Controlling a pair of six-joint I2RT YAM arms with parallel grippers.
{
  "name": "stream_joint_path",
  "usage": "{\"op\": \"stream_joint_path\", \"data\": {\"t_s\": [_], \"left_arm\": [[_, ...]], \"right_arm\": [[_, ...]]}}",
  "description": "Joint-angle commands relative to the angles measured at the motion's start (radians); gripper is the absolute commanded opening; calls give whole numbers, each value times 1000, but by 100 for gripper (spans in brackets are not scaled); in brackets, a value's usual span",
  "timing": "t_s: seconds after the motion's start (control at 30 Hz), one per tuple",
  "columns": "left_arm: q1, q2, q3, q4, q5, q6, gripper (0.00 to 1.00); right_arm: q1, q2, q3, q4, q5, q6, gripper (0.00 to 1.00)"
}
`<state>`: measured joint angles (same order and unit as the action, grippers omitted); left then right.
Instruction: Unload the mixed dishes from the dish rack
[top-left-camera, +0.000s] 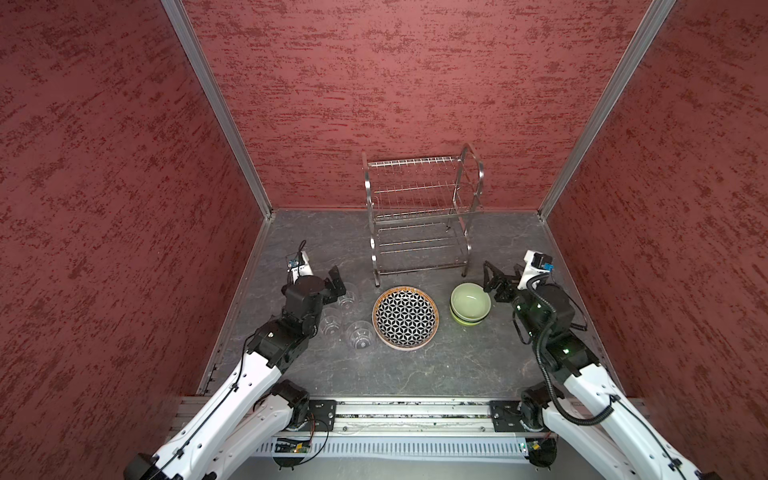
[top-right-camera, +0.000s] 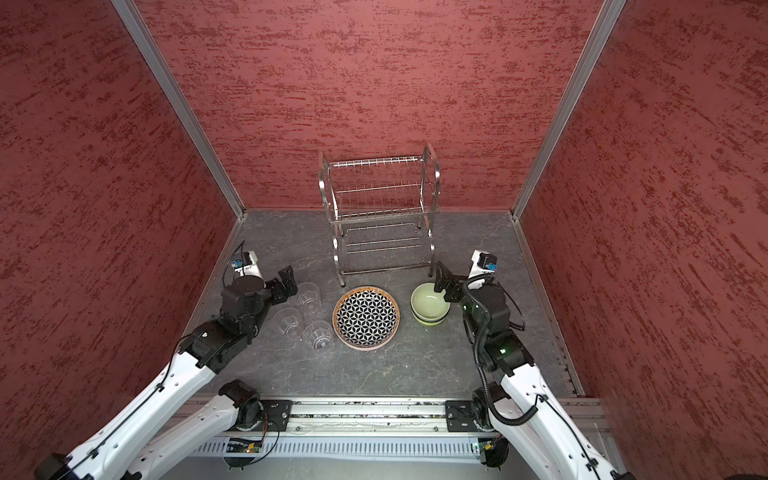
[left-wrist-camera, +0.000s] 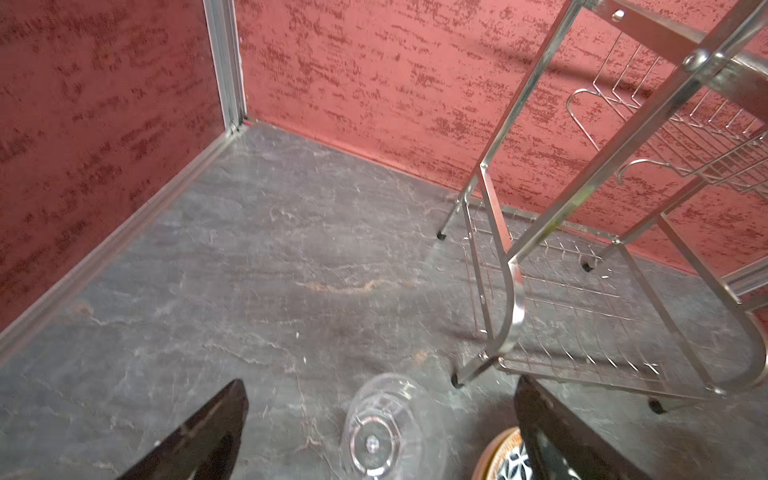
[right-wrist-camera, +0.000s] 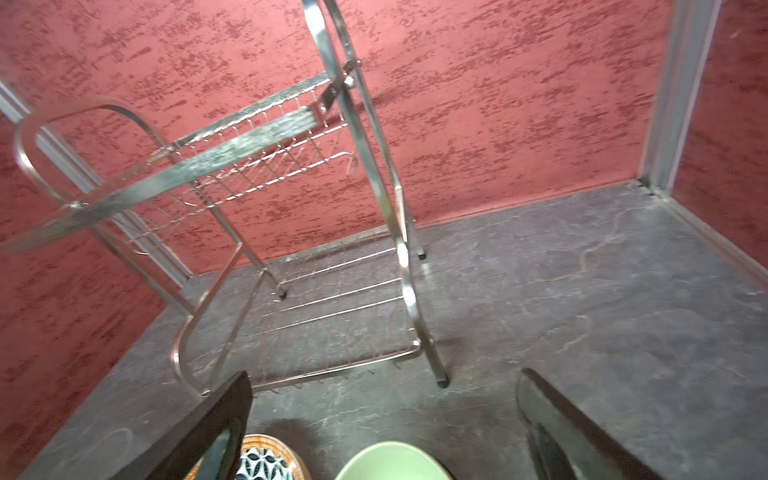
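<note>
The dish rack (top-left-camera: 419, 216) (top-right-camera: 378, 216) stands at the back with nothing on its wire tiers. In front of it, in both top views, the black-and-white plate (top-left-camera: 405, 316) shows an orange-brown rim. Stacked green bowls (top-left-camera: 470, 303) sit to its right and three clear tumblers (top-left-camera: 348, 298) (top-left-camera: 331, 322) (top-left-camera: 360, 333) to its left. My left gripper (top-left-camera: 337, 282) (left-wrist-camera: 380, 386) is open high above the farthest tumbler (left-wrist-camera: 380, 432), holding nothing. My right gripper (top-left-camera: 500, 276) (right-wrist-camera: 384, 376) is open beside the top bowl (right-wrist-camera: 392, 461), apart from it.
Red textured walls with metal corner posts (top-left-camera: 216, 108) close in three sides of the grey stone-look table (top-left-camera: 415, 374). The rack's legs (left-wrist-camera: 457, 380) (right-wrist-camera: 442, 380) stand close ahead of both grippers. The arm-base rail (top-left-camera: 415, 411) runs along the front edge.
</note>
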<state>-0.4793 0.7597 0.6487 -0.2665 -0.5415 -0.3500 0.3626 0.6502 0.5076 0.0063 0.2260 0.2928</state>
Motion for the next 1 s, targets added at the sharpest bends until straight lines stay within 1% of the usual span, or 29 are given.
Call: {"op": "stream_joint_path", "data": {"t_s": [0.0, 0.03, 0.1, 0.17, 0.27, 0.3, 0.4, 0.5, 0.57, 0.67, 0.73, 0.83, 0.97], "left_arm": [[8, 33, -57, 324, -113, 252, 99], [16, 53, -60, 335, -143, 280, 99], [57, 103, -43, 303, -148, 293, 99], [127, 159, -31, 279, -85, 288, 99], [245, 214, -69, 319, 70, 267, 100], [276, 225, -84, 334, 103, 259, 99], [352, 259, -172, 462, 134, 234, 99], [388, 296, -279, 674, 169, 251, 99], [397, 339, -326, 792, 205, 292, 100], [404, 416, -333, 835, 199, 298, 99], [406, 454, -329, 869, 206, 314, 99], [413, 478, -336, 933, 254, 334, 100], [434, 514, -342, 1008, 295, 330, 99]], "right_arm": [[-4, -8, -42, -22, 141, -113, 99], [-4, -3, -48, -22, 158, -123, 99], [-6, 13, -63, -4, 181, -154, 99], [-7, 38, -83, 34, 234, -155, 99], [-9, 78, -92, 68, 296, -159, 99], [-11, 88, -99, 83, 307, -167, 99], [-19, 123, -137, 181, 342, -187, 99], [-40, 154, -196, 330, 343, -188, 99], [-67, 178, -223, 393, 317, -183, 99], [-153, 227, -219, 419, 200, -157, 99], [-207, 264, -215, 448, 153, -156, 99], [-294, 322, -223, 511, 76, -139, 99], [-376, 407, -274, 661, 21, -117, 99]]}}
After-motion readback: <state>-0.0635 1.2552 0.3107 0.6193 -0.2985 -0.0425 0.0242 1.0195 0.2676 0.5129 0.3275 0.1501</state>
